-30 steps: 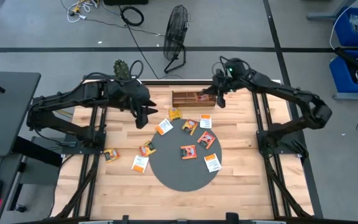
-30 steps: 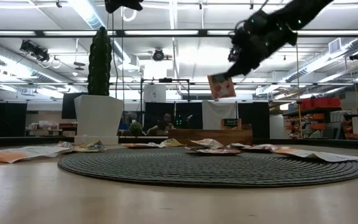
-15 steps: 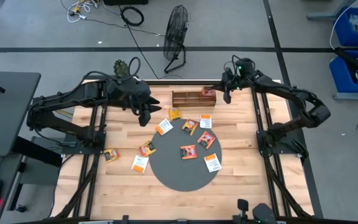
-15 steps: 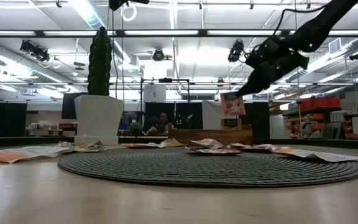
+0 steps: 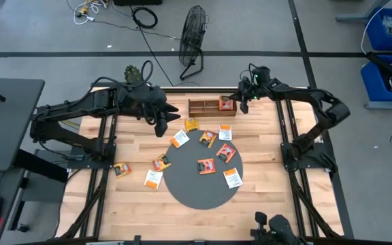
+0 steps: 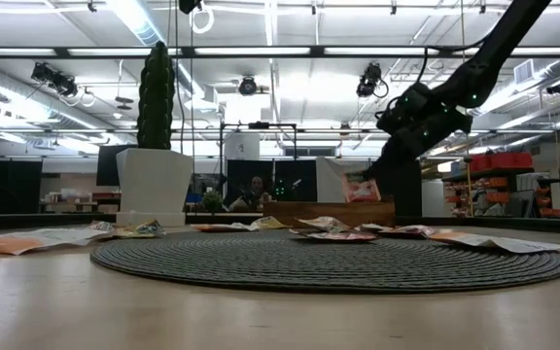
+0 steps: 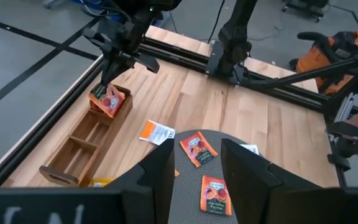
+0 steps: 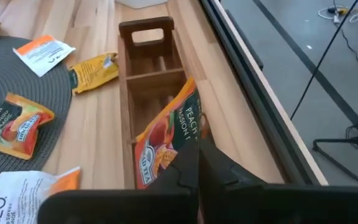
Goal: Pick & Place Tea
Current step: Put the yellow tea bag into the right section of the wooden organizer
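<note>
My right gripper (image 5: 239, 105) is shut on an orange tea sachet (image 5: 226, 104) above the right end of the brown wooden tray (image 5: 206, 107), which stands near the table's far edge. The left wrist view shows that sachet (image 7: 106, 101) at the end compartment of the tray (image 7: 82, 143). My left gripper (image 5: 160, 126) hovers open over the bare wood left of the tray, above a yellow sachet (image 5: 192, 124). Several sachets lie flat on the dark round mat (image 5: 182, 187), among them one (image 5: 205, 166) near its middle. Others lie on the wood, such as one (image 5: 154, 179). My right gripper pinches the sachet between its two fingers at its upper edge (image 8: 188, 146), reaching down at a slant from the table's right side. The sachet hangs tilted below the fingers (image 7: 112, 73), its lower end (image 6: 361, 194) at the tray's rim; whether it touches the wood I cannot tell.
A potted cactus (image 5: 133, 73) stands at the table's far left corner and rises tall in the low view (image 6: 156, 97). Metal frame rails (image 5: 286, 129) run along both sides of the table. Bare wood lies at the near edge around the mat.
My right gripper has come down toward the tray with the sachet, which hung well above the tray a second ago and now sits at its rim. The gripper stays shut on it throughout.
</note>
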